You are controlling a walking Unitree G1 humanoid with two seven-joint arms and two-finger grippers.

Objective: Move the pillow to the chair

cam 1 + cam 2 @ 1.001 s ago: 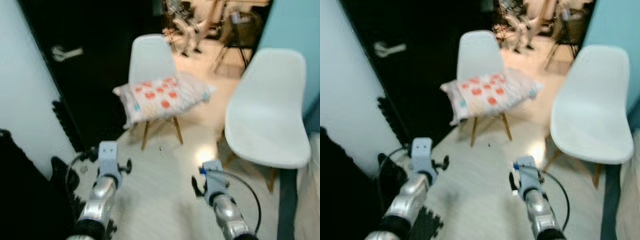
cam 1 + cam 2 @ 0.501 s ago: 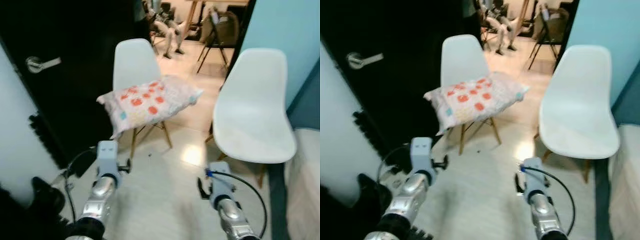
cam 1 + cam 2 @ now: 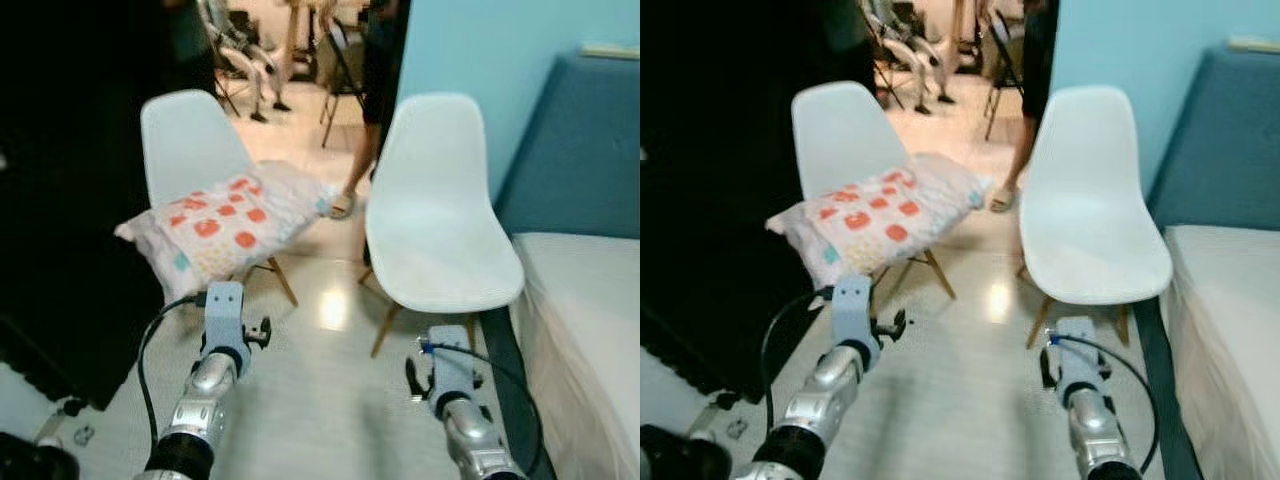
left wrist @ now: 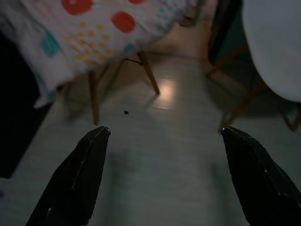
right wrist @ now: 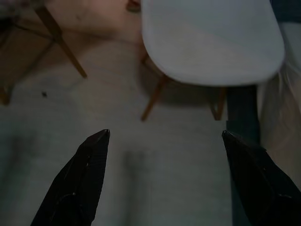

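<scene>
A person [image 3: 372,110] behind the right chair [image 3: 437,220] is cut off above the legs.

A pale glossy floor [image 3: 330,400] lay below a light blue wall [image 3: 470,50]. A bed [image 3: 590,330] stood at right; a person's legs [image 3: 375,90] behind.

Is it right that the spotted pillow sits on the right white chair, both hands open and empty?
Not quite: the white pillow with red spots lies on the left white plastic chair, per the left eye view. The right white plastic chair is bare. The left hand and right hand are open and empty.
</scene>
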